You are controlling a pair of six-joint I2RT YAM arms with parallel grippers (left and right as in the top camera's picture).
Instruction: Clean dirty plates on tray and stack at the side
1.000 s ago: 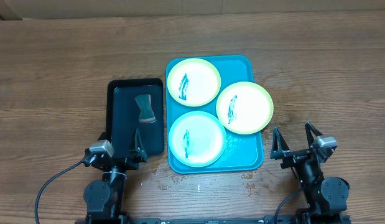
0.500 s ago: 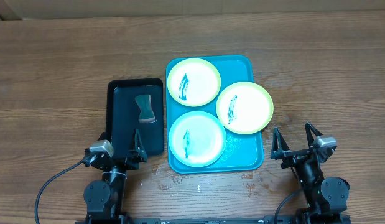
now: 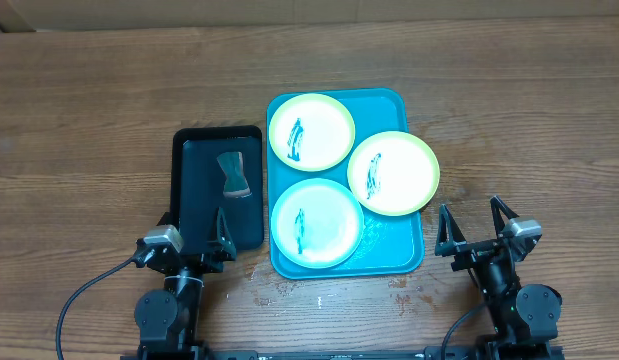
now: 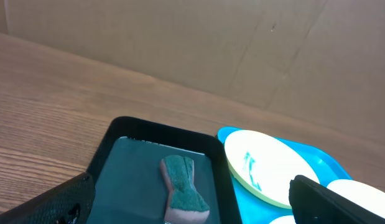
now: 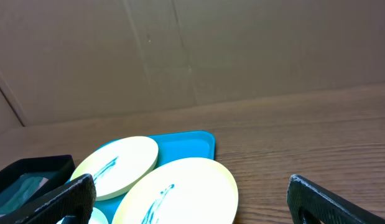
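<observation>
Three plates lie on the turquoise tray [image 3: 394, 255]: a far one [image 3: 311, 131], a right one [image 3: 393, 172] hanging over the tray's right rim, and a near one [image 3: 317, 222]. Each has a dark blue-green smear. My left gripper [image 3: 195, 228] is open and empty at the near end of the black tray [image 3: 188, 190]. My right gripper [image 3: 474, 225] is open and empty, high above bare table to the right of the turquoise tray. The right wrist view shows the far plate [image 5: 114, 167] and the right plate [image 5: 180, 193]. The left wrist view shows the far plate [image 4: 267, 167].
A green-topped sponge [image 3: 232, 174] lies in the black tray, also in the left wrist view [image 4: 183, 186]. A cardboard wall [image 5: 192, 50] stands behind the wooden table [image 3: 529, 120].
</observation>
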